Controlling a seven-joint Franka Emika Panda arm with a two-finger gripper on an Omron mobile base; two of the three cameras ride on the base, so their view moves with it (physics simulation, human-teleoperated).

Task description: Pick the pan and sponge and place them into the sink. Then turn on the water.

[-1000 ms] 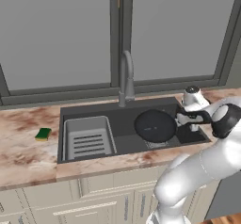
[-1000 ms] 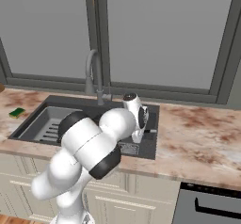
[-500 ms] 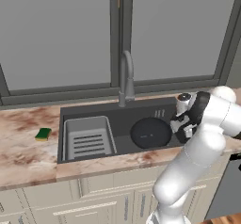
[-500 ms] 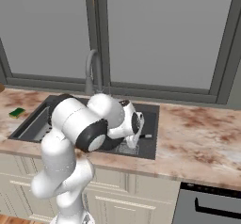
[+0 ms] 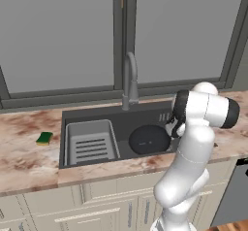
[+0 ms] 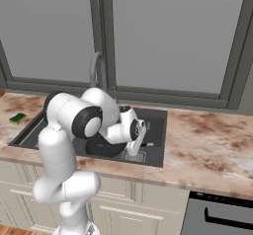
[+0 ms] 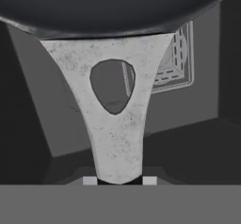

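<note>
Pan (image 5: 148, 139) sat low inside the sink (image 5: 97, 112), in the right half of the basin, black and round, seen from the left base view. In the hand view its dark body (image 7: 117, 6) ran across the top and its pale grey handle (image 7: 115, 124), with an oval hole, tapered down between the finger tips. Gripper (image 7: 116, 180) was pinching that handle at its narrow end, jaws nearly together around it. From the right base view the gripper (image 6: 134, 147) pointed down into the basin at the pan's right side, pan (image 6: 101, 147) partly behind the arm. Drain grate (image 7: 176, 60) showed on the sink floor past the handle. Grey ribbed rack (image 5: 91, 142) filled the left half of the sink, beside the pan. Sponge (image 5: 44, 138) lay on the marble counter (image 5: 24, 157) left of the sink, well apart from the pan. Faucet (image 5: 130, 79) stood behind the basin, arched over it.
</note>
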